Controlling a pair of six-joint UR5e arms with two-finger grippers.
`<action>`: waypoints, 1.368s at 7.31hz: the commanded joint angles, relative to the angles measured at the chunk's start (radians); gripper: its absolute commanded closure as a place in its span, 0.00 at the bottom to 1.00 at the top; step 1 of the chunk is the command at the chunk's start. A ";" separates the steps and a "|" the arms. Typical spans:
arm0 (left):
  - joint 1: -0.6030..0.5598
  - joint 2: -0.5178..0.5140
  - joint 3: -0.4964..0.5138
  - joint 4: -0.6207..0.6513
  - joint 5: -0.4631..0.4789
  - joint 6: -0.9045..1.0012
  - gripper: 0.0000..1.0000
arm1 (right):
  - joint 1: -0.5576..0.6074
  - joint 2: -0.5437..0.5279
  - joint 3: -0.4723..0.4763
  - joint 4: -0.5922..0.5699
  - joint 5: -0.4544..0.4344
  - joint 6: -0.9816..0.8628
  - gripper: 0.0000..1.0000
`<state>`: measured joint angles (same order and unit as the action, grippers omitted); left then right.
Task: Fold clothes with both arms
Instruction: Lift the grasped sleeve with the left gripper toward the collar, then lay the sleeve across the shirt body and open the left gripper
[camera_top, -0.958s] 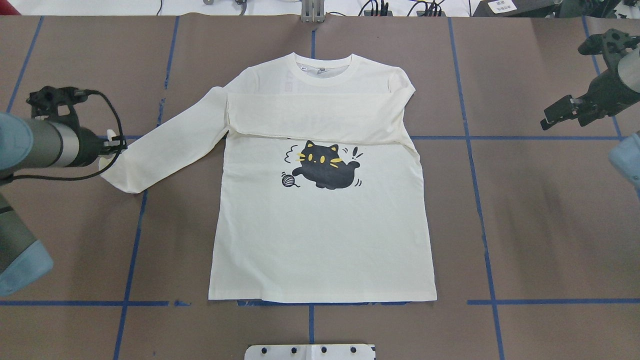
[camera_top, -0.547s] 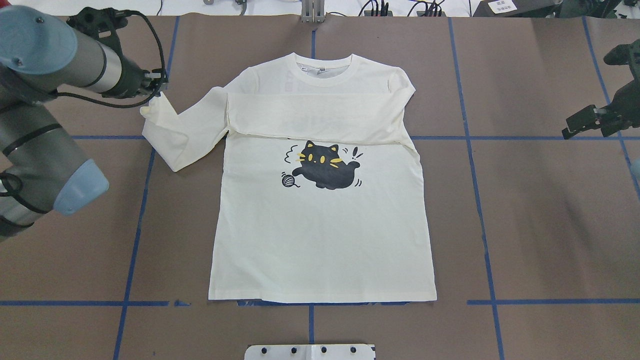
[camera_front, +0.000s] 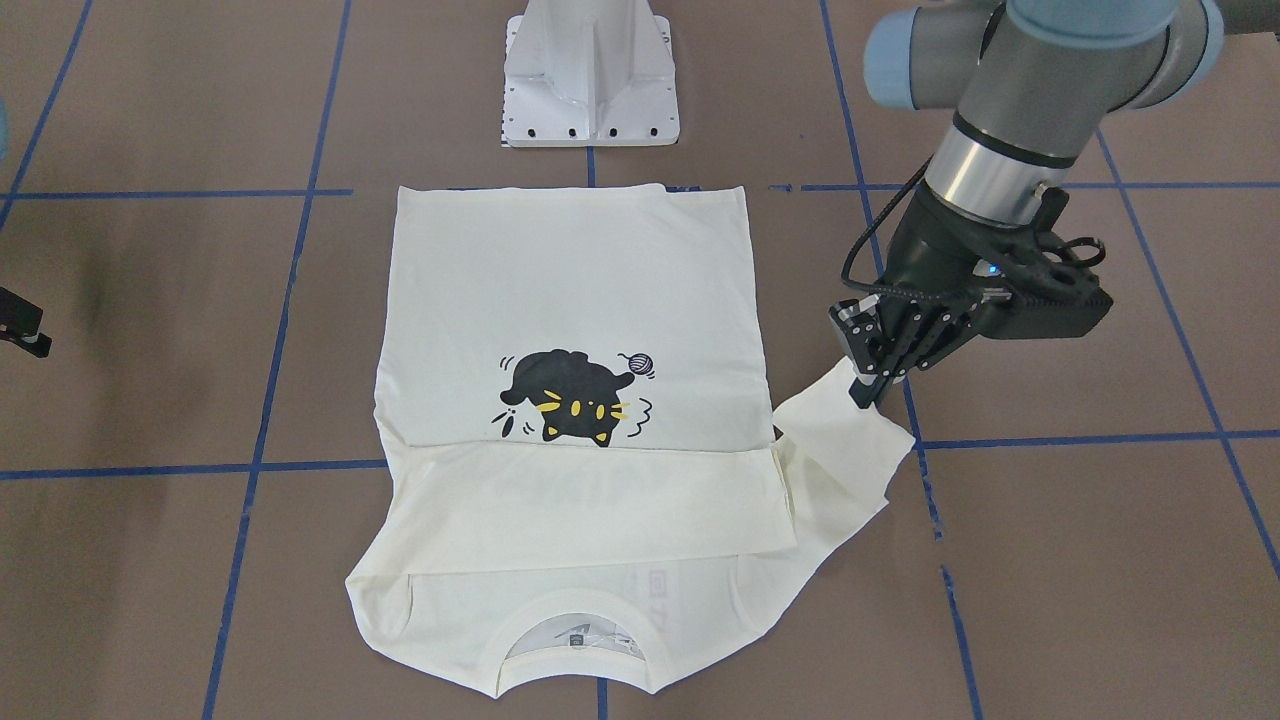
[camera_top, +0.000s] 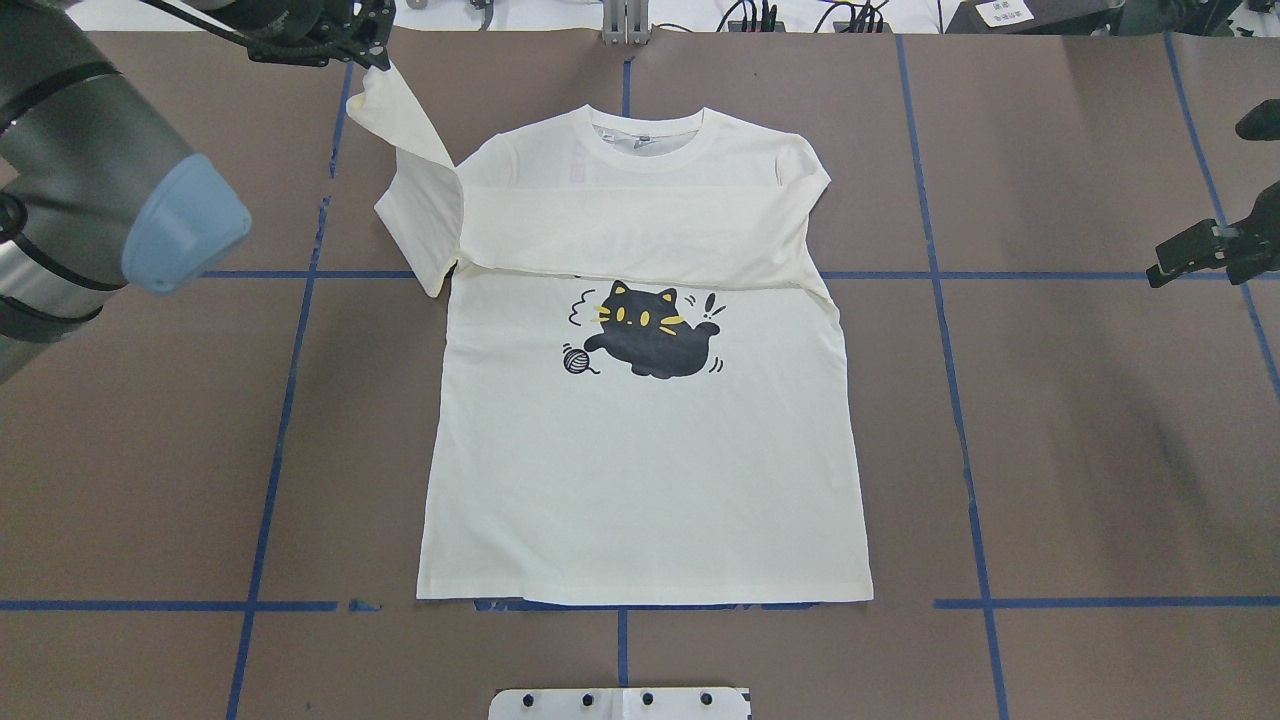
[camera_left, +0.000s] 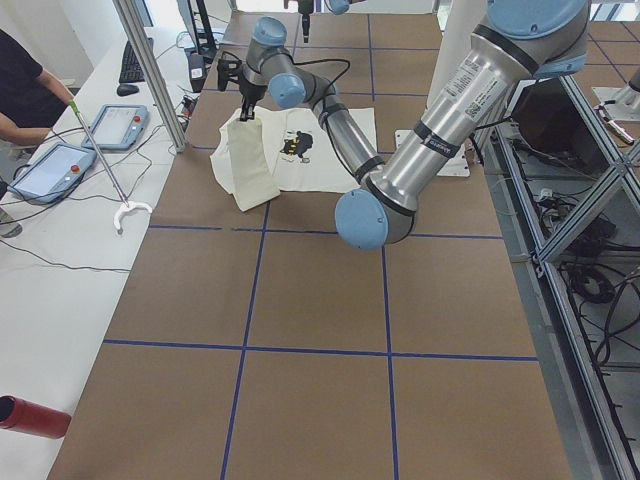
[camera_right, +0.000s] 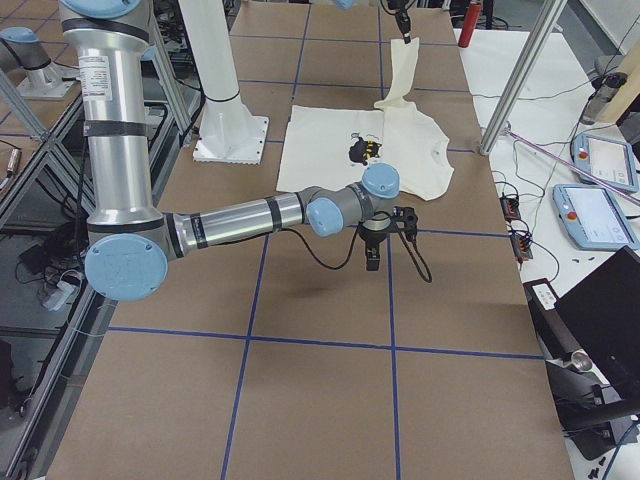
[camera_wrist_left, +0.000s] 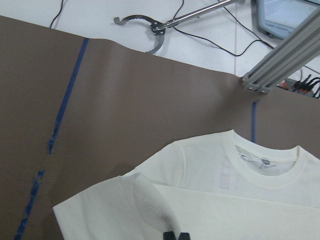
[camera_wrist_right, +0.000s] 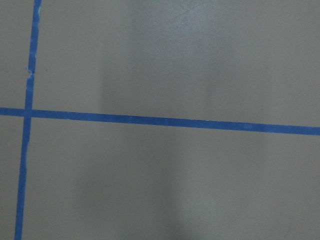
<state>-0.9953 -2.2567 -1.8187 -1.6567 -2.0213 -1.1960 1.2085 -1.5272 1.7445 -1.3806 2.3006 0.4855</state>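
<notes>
Your left tool (camera_front: 866, 392) pinches the sleeve cuff (camera_front: 838, 402), held up off the bench (camera_top: 1050, 450). T-shirt (camera_top: 640, 480) lies flat mid-bench, cat print (camera_top: 645, 340) up, other sleeve (camera_top: 640, 230) folded across the chest. Right tool (camera_top: 1200, 255) hangs well apart from the shirt; it is spread open.

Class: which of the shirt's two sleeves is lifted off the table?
The left-side sleeve, its cuff pinched by the left gripper; the other sleeve lies folded across the chest.

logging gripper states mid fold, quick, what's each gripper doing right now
left gripper: shut on the T-shirt sleeve, holding it up.
right gripper: nothing in it; open.
</notes>
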 joint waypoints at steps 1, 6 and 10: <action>-0.014 -0.058 -0.071 0.107 -0.039 0.000 1.00 | 0.000 0.001 -0.003 0.000 -0.001 0.001 0.00; 0.057 -0.310 0.129 0.097 -0.041 -0.178 1.00 | -0.001 0.001 -0.008 -0.002 -0.001 0.002 0.00; 0.277 -0.339 0.390 -0.174 0.251 -0.295 1.00 | -0.003 0.021 -0.022 -0.002 -0.001 0.004 0.00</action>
<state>-0.7646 -2.5830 -1.4985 -1.7653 -1.8256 -1.4598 1.2060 -1.5116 1.7278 -1.3821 2.2991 0.4892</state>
